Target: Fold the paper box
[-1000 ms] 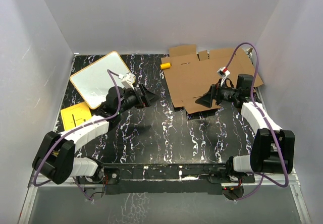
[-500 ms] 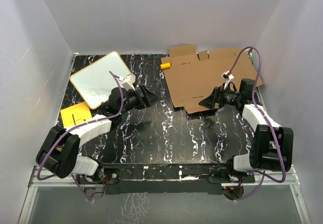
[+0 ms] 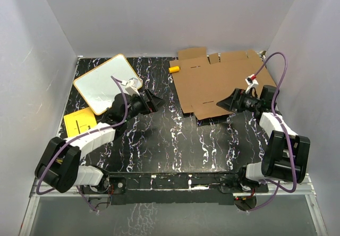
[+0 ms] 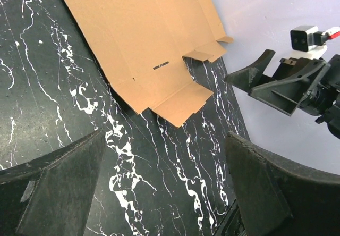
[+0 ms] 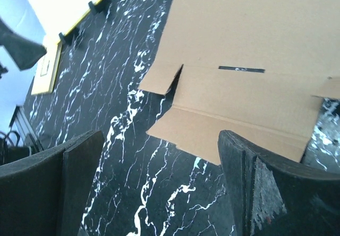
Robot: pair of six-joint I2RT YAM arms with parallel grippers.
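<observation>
The paper box (image 3: pixel 220 82) is a flat brown cardboard sheet with flaps and slots, lying at the back right of the black marbled table. It also shows in the left wrist view (image 4: pixel 138 39) and the right wrist view (image 5: pixel 255 39). My left gripper (image 3: pixel 157 101) is open and empty, over the table left of the sheet, pointing at it (image 4: pixel 164 193). My right gripper (image 3: pixel 225 102) is open and empty, well above the sheet's near flap (image 5: pixel 234 132), pointing left (image 5: pixel 159 188). It also shows in the left wrist view (image 4: pixel 260 76).
A white board with an orange rim (image 3: pixel 103 83) lies at the back left. A flat orange-yellow sheet (image 3: pixel 79 121) lies near the left edge. A small orange-yellow piece (image 3: pixel 174 69) sits by the sheet's far left corner. Grey walls close in three sides.
My right gripper has drawn back to the right along the sheet's near edge, its wrist closer to the right wall. My left gripper has hardly moved.
</observation>
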